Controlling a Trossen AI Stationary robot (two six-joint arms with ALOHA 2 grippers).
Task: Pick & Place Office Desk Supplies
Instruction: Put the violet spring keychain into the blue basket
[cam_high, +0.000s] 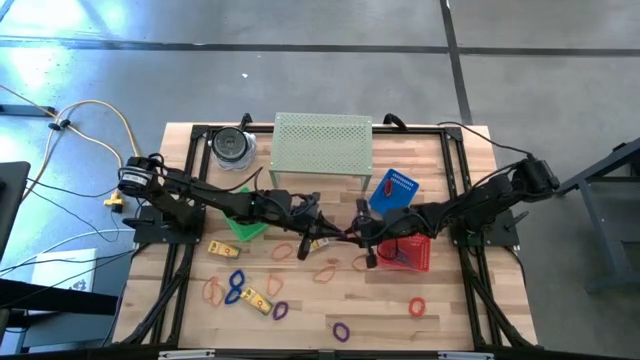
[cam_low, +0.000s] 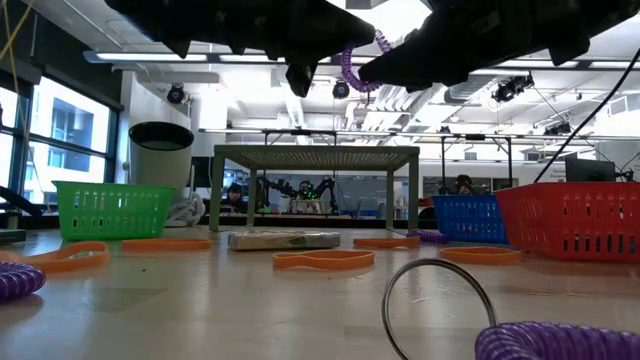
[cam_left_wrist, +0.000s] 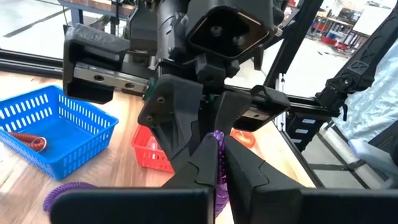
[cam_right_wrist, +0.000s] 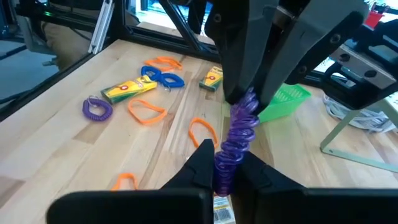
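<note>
A purple coiled band (cam_low: 350, 62) hangs high over the table's middle, between my two grippers. My left gripper (cam_low: 300, 72) reaches in from the table's left and is shut on one end of it. My right gripper (cam_right_wrist: 225, 171) faces it from the right, shut on the other end. More office desk supplies lie flat on the wood: orange bands (cam_right_wrist: 144, 111), a blue band (cam_right_wrist: 166, 78), a purple coil (cam_right_wrist: 96, 109) and yellow oblong boxes (cam_right_wrist: 127, 91). My left gripper pinches one end of the purple coil (cam_right_wrist: 249, 102) between its two fingers, coming in nearly level from the table's left. The coil is clear of the table. My right gripper pinches the coil's other end (cam_right_wrist: 224, 163) between its two fingers, coming from the table's right and slanting slightly down. The coil runs between the two grippers, somewhat drawn out.
A red basket (cam_high: 408, 255) stands under my right arm, a blue basket (cam_high: 393, 190) beyond it and a green basket (cam_high: 245, 226) under my left arm. At the far edge stand the pale green perforated stand (cam_high: 322, 146) and a dark-lidded jar (cam_high: 232, 146).
</note>
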